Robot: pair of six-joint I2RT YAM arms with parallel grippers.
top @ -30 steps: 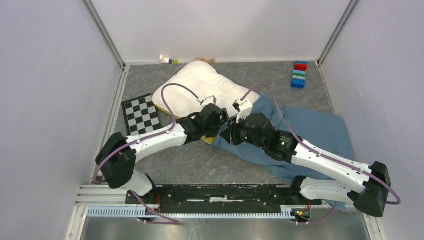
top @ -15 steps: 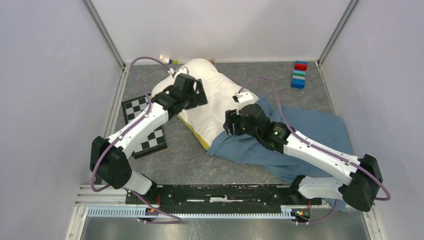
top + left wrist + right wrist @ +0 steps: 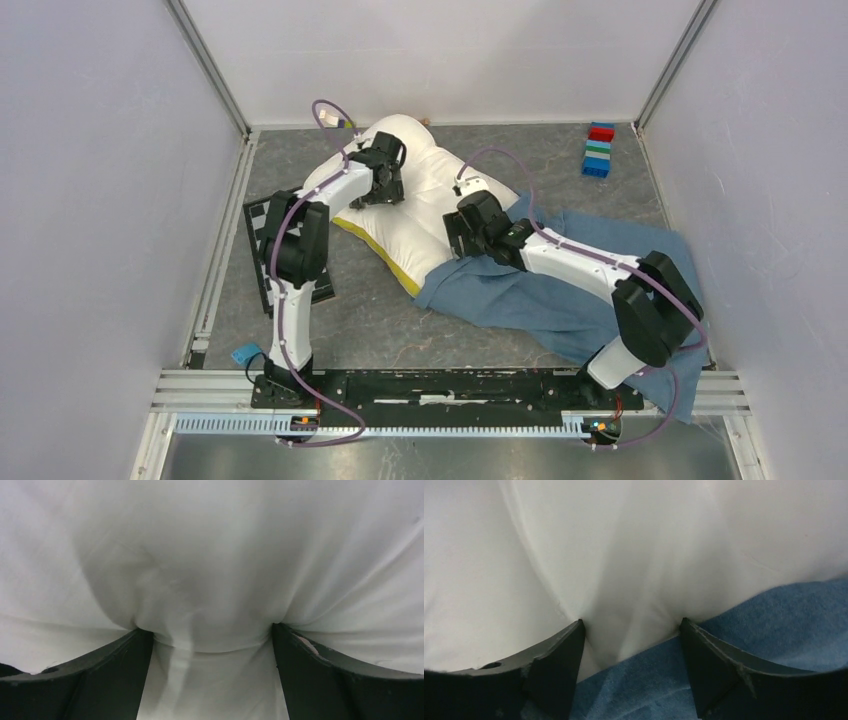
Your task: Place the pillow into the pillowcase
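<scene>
The cream-white pillow [image 3: 425,180] lies slanted at the back middle, and a yellow band [image 3: 378,250] runs along its near-left edge. Its right end meets the dusty-blue pillowcase [image 3: 570,290], spread wrinkled to the right; whether that end is inside, I cannot tell. My left gripper [image 3: 385,190] [image 3: 210,630] is open wide, and its fingertips [image 3: 137,640] press into the pillow's upper left, with white cloth bulging between them. My right gripper [image 3: 458,238] [image 3: 631,622] is also open. It rests where the pillow [image 3: 624,555] meets the pillowcase edge [image 3: 774,625].
A black-and-white checkerboard [image 3: 262,215] lies left of the pillow, partly under my left arm. A stack of coloured blocks [image 3: 598,150] stands at the back right. Small blocks [image 3: 335,120] sit by the back wall. A small blue object [image 3: 245,353] lies near the left base. Walls close in on three sides.
My left gripper let go at the pillow's near corner and swung back onto its upper left. The right gripper opened and came down onto the pillow. The pillow now stretches nearer, yellow band showing.
</scene>
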